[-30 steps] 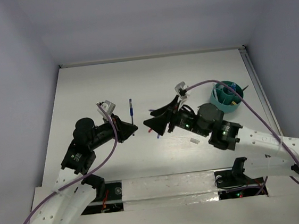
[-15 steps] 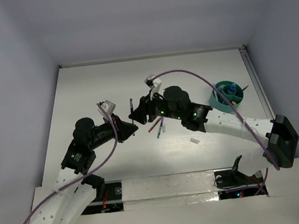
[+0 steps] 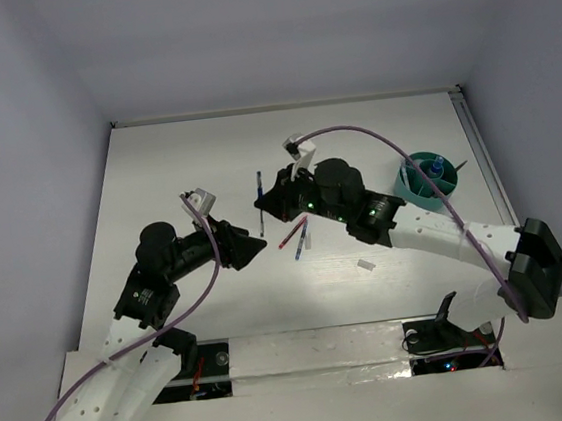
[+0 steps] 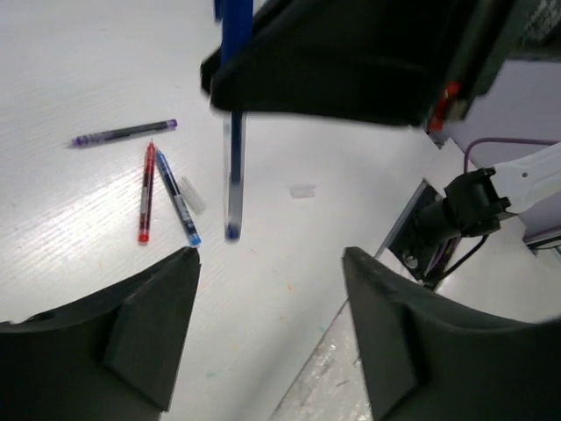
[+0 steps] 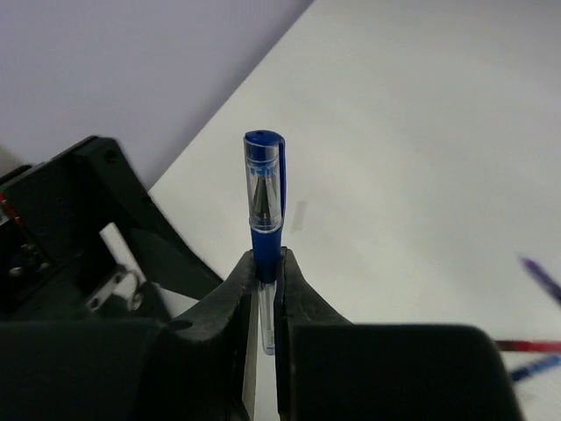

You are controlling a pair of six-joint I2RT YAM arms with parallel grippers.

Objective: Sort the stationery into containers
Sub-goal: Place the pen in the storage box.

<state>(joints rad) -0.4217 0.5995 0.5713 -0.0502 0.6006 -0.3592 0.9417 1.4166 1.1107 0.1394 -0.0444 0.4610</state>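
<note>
From above, your right pincer (image 3: 263, 204) is clamped on the blue pen (image 3: 257, 187), which stands upright over the middle of the table (image 3: 176, 171). The teal tub (image 3: 412, 193) sits well away at its 3 o'clock. The long swing there is the risk: a tall pen pinched at a single spot can pivot or slide out if you move off sharply. Your left pincer (image 3: 257, 247) hangs spread and empty just at the pen's 7 o'clock, near enough to be clipped. A second ago the left pincer gripped this pen, while the right one stood open, close beside it. The pen has since changed hands and shifted slightly toward 1 o'clock. In the left wrist view, the barrel hangs down from the right pincer's fingers, and its lower end seems clear of the table, though the angle makes that hard to judge. A red pen (image 4: 145, 193), a second blue pen (image 4: 175, 198) and a dark pen (image 4: 123, 134) lie loose at its 9 o'clock, so a low carry could drag through them. In the right wrist view, the fingers close on the barrel just under the cap, leaving much of the pen standing above the grip, so tilting it over the tub could lever it loose.
</note>
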